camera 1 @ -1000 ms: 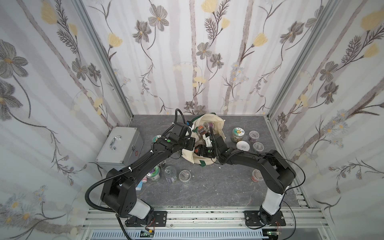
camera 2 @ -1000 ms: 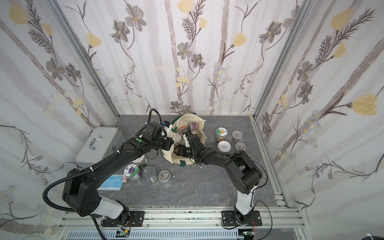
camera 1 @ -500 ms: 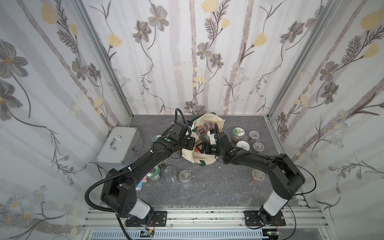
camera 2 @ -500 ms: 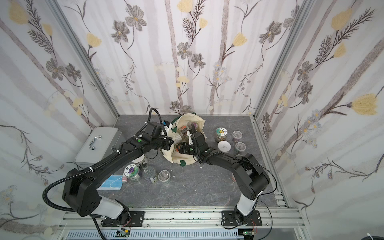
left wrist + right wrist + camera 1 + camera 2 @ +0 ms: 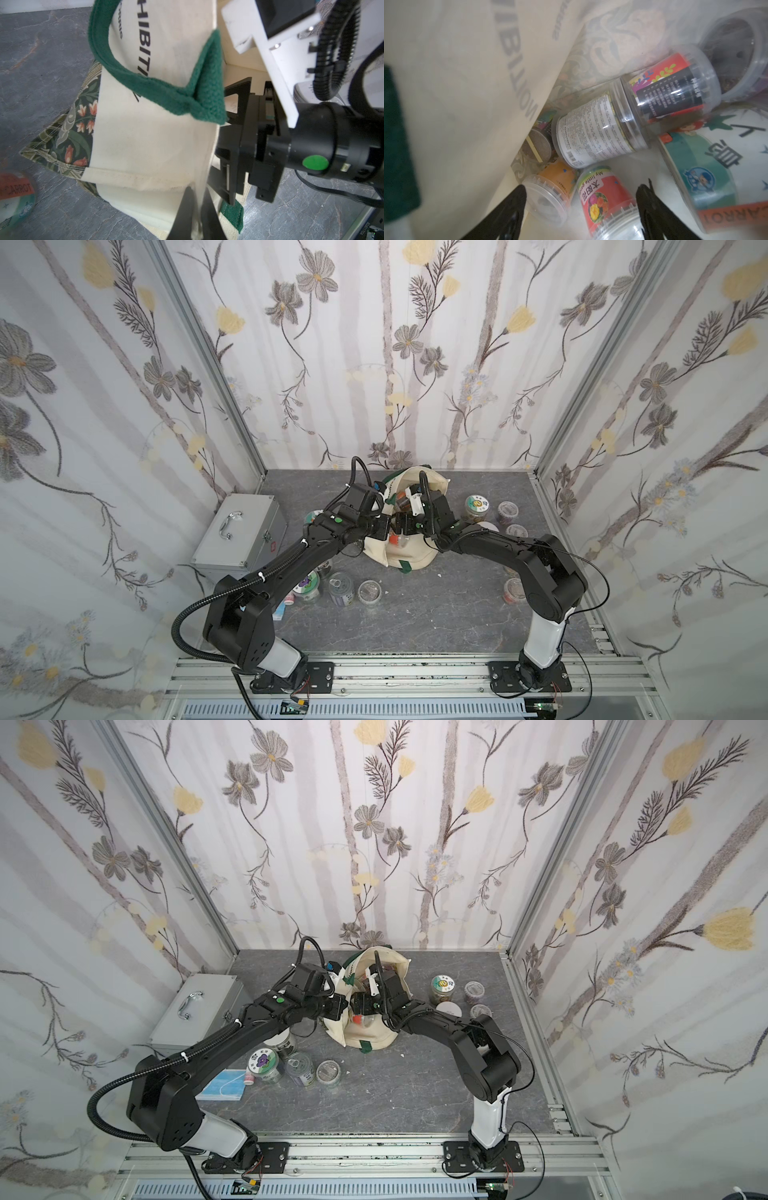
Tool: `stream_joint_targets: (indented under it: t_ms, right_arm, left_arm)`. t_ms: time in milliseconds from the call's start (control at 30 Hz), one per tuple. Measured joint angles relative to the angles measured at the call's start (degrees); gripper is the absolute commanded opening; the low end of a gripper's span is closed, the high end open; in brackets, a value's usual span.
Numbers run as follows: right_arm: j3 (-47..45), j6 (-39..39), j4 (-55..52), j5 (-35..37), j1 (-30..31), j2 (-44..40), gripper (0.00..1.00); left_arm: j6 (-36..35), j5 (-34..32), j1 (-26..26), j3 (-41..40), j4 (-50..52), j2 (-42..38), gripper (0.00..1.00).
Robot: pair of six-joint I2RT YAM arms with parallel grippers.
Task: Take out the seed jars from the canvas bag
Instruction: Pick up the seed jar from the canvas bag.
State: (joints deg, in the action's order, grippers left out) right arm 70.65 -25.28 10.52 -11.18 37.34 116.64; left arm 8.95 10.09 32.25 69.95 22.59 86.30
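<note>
The cream canvas bag [image 5: 409, 556] with green handles lies on its side mid-table, mouth held up. My left gripper [image 5: 197, 188] is shut on the cloth of the bag's rim, also seen in a top view [image 5: 384, 529]. My right gripper [image 5: 582, 187] is inside the bag and open. Between its fingers lie a red-labelled seed jar [image 5: 604, 199] and an orange one [image 5: 550, 193], neither of them gripped. Deeper in the bag are a white-labelled jar [image 5: 596, 135], a red-and-black jar [image 5: 670, 89] and a wide carrot jar [image 5: 716, 176].
Outside the bag, several jars [image 5: 477, 507] stand to its right and more jars [image 5: 341, 589] near the left arm. A silver case [image 5: 241, 533] sits at the left. A blue mask [image 5: 220, 1085] and a small pink-capped bottle [image 5: 248, 1077] lie in front of it.
My right gripper has reached further into the bag's mouth and its jaws have spread wider. The left gripper has kept its hold on the rim without moving.
</note>
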Motion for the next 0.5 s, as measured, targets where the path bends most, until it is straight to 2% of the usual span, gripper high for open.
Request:
stream_joint_targets:
  t_ms: [300,500]
  right_arm:
    - [2.2,1.6,-1.1,-3.1,-1.1,4.9,0.83]
    - [0.0,2.0,-1.1,-5.0,-1.2,5.6,0.82]
  left_arm:
    - [-0.1,0.0,0.0,0.2,0.2,0.1,0.09]
    - [-0.2,0.0,0.0,0.2,0.3,0.1,0.09]
